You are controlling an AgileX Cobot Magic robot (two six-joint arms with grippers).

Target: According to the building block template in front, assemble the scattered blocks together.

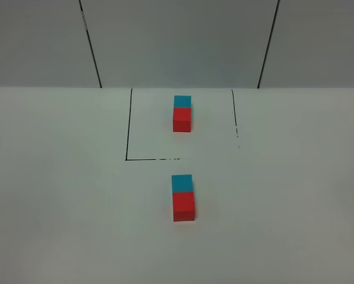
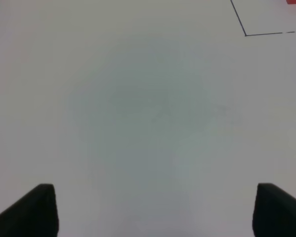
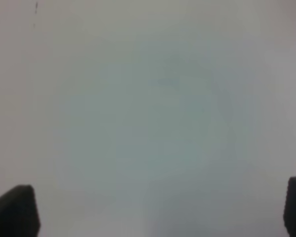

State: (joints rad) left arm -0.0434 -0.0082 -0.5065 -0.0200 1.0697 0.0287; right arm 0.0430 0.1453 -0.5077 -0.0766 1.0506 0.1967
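A white counter [image 1: 58,195] fills the exterior high view, with a pale wall split by dark seams behind it. Toward the back of the counter sits the building block template: a thin black outline [image 1: 128,127], broken along its near and right sides, framing a template cyan-blue cube [image 1: 182,101] that touches a template red cube [image 1: 182,119] just in front of it. Nearer the camera, outside the outline and well apart from it, lie the scattered blocks: the loose cyan-blue cube [image 1: 181,183] and the loose red cube [image 1: 184,206], touching each other, cyan-blue behind and red in front, in the same order as the framed pair and roughly in line with it. Neither arm shows in the exterior high view. In the left wrist view the left hand [image 2: 155,210] hangs over bare counter with its two dark fingertips [image 2: 36,210] spread wide and nothing between them; a corner of the black outline and a sliver of red appear at the far edge. In the right wrist view the right hand [image 3: 160,212] is likewise wide open over blank counter, its fingertips [image 3: 17,210] at the edges of the picture, holding nothing.
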